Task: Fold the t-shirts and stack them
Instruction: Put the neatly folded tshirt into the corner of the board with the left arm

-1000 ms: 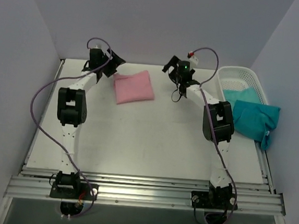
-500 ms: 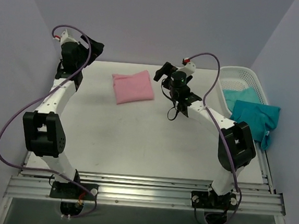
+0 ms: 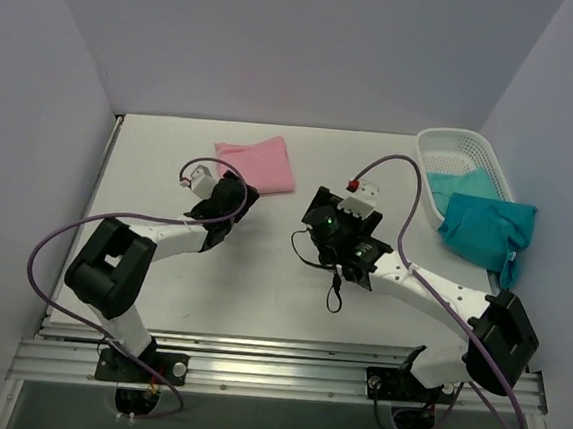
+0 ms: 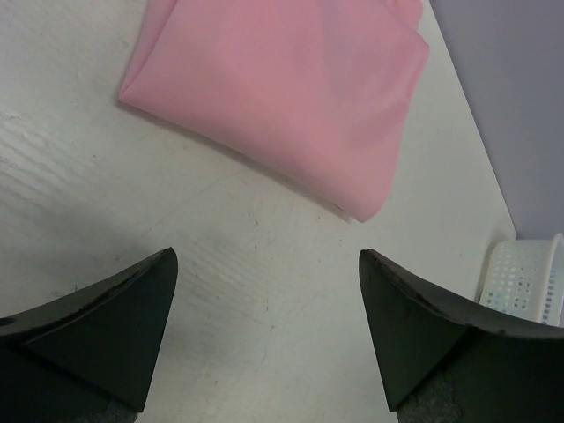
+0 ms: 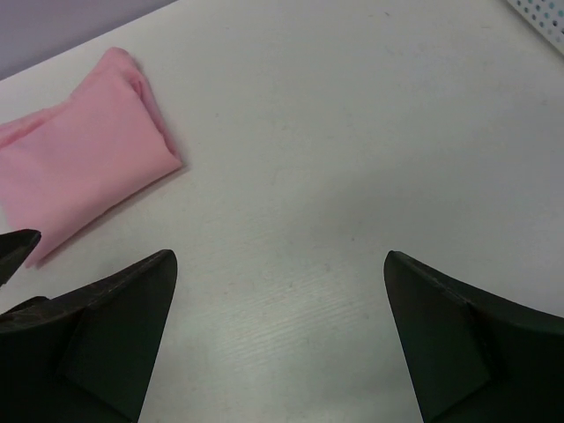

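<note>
A folded light pink t-shirt (image 3: pixel 263 164) lies at the back middle of the table; it also shows in the left wrist view (image 4: pixel 282 97) and the right wrist view (image 5: pixel 79 172). A teal t-shirt (image 3: pixel 488 228) hangs over the near rim of the white basket (image 3: pixel 453 142), with more teal cloth (image 3: pixel 454 182) inside it. My left gripper (image 3: pixel 240 198) is open and empty, just in front of the pink shirt (image 4: pixel 264 291). My right gripper (image 3: pixel 317 215) is open and empty over bare table, to the right of the shirt (image 5: pixel 278 291).
The white lattice basket stands at the back right corner; its corner shows in the left wrist view (image 4: pixel 529 278). The white table (image 3: pixel 261 273) is walled on the left, back and right. A metal rail (image 3: pixel 273 364) runs along the near edge.
Both arms have drawn back from the far side and come toward the table's middle. The left gripper swung from the back left corner to just in front of the pink shirt.
</note>
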Robot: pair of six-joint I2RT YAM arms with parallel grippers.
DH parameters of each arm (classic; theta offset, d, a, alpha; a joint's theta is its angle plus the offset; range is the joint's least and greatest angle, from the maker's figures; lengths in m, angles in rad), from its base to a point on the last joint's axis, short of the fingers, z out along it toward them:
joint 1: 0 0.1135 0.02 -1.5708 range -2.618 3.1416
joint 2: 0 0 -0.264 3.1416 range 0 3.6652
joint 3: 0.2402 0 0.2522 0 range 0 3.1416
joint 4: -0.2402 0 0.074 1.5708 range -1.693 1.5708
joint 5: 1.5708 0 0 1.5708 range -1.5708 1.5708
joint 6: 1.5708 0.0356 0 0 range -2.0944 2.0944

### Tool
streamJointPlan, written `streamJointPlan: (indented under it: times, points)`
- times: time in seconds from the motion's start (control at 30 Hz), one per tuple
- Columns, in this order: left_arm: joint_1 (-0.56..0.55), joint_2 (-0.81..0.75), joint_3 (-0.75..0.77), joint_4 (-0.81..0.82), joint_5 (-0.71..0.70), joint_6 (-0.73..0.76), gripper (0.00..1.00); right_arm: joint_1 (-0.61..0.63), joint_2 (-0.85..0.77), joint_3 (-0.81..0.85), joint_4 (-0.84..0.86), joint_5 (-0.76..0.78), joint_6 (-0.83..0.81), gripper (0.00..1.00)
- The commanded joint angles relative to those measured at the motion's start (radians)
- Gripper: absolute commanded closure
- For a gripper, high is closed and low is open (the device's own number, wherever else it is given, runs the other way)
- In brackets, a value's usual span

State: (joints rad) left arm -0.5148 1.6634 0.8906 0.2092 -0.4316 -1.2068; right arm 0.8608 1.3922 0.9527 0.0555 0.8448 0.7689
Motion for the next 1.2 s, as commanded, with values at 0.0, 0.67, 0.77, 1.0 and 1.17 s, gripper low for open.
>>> streamJointPlan:
  times: [0.0,0.67,0.77,1.0,1.17]
  points:
    - [-0.008,0.088,0.020,0.153,-0.096,-0.172,0.09,-0.009,-0.082,-0.051,-0.089,0.070,0.067,0.00]
    - [-0.039,0.487,0.373,0.027,-0.161,-0.399,0.15,0.007,-0.194,-0.074,-0.160,0.099,0.070,0.00]
    - [0.002,0.503,0.386,0.068,-0.127,-0.352,0.48,0.006,-0.196,-0.074,-0.167,0.105,0.069,0.00]
    - [0.179,0.522,0.398,0.122,0.004,-0.272,0.98,0.007,-0.214,-0.080,-0.158,0.086,0.064,0.00]
    - [0.287,0.520,0.427,0.102,0.020,-0.214,0.98,0.007,-0.216,-0.091,-0.134,0.077,0.056,0.00]
